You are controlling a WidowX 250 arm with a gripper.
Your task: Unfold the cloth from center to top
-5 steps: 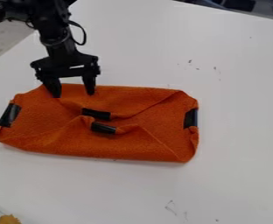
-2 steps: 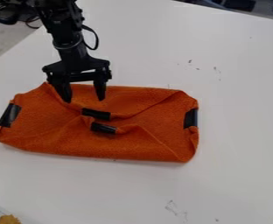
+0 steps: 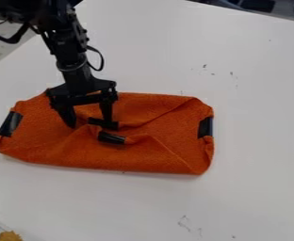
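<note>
Over folded orange cloth [image 3: 162, 153], fingers [image 3: 106, 111] spread apart.

A single fixed camera looks down at a slant from above the end effector [image 3: 90, 124], facing it from across the worktop [image 3: 244, 99], near enough to frame the whole cloth [image 3: 156, 153] beneath it and the worktop's far edge beyond.

a robotics lab, it seems, from the black robot arm [image 3: 68, 49], cables [image 3: 102, 58] and white table [image 3: 250, 141].
</note>
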